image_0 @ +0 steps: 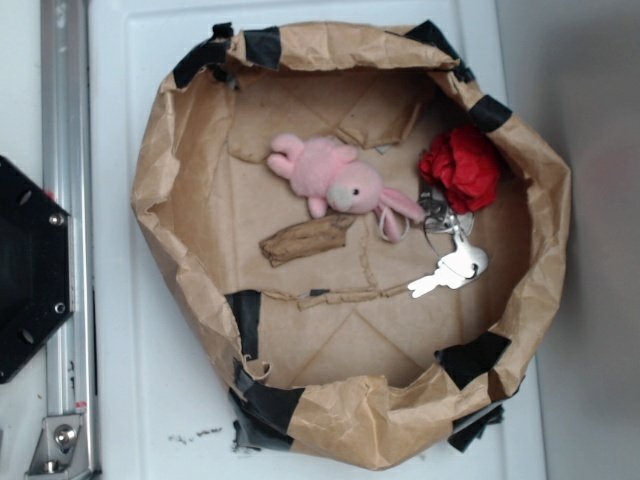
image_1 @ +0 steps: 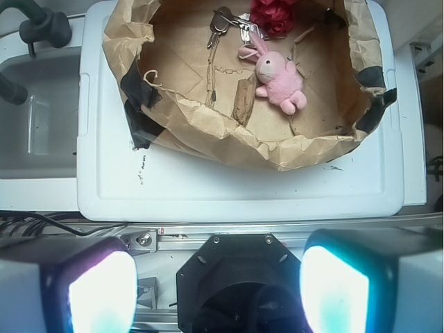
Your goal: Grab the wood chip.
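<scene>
The wood chip (image_0: 306, 239) (image_1: 243, 101), a rough brown bark-like piece, lies flat on the floor of a crumpled paper bowl (image_0: 160, 200) (image_1: 291, 152), just below a pink plush bunny (image_0: 335, 178) (image_1: 279, 78). In the wrist view my gripper (image_1: 218, 291) is open, its two glowing pads wide apart with nothing between them. It hovers high over the black robot base (image_1: 239, 277), well short of the bowl and far from the chip. The exterior view does not show the gripper.
A red crumpled ball (image_0: 462, 167) (image_1: 272, 15) and a bunch of keys (image_0: 450, 262) (image_1: 223, 24) also lie in the bowl. The bowl rests on a white lid (image_1: 236, 187). An aluminium rail (image_0: 70, 230) and the black base (image_0: 30, 270) are at the left.
</scene>
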Available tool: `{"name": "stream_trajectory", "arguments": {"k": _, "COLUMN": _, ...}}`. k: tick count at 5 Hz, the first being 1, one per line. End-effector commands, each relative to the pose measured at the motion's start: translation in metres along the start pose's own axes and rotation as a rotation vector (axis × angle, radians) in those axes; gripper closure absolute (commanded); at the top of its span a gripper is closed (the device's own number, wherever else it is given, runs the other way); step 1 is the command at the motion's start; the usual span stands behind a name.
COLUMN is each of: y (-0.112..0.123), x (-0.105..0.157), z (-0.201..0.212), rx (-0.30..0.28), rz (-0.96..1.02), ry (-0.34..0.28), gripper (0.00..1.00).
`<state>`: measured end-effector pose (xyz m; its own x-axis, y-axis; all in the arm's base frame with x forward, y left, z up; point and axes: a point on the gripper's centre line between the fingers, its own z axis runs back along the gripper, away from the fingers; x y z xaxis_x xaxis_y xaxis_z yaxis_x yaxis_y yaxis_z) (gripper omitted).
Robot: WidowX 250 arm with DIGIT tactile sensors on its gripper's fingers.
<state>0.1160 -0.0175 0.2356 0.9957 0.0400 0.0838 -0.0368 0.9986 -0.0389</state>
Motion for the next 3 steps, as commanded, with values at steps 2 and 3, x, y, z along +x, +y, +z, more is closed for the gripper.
{"name": "stream_trajectory", "arguments": {"k": 2, "y": 0.015, "x": 0.048, "z": -0.029, "rx": -0.056, "rz": 0.234, "ry": -0.034, "gripper": 0.00}}
{"name": "stream_trajectory", "arguments": {"k": 3, "y": 0.014, "x": 0.094, "z": -0.065, "rx": -0.101, "rz": 0.264, "ry": -0.001, "gripper": 0.00}}
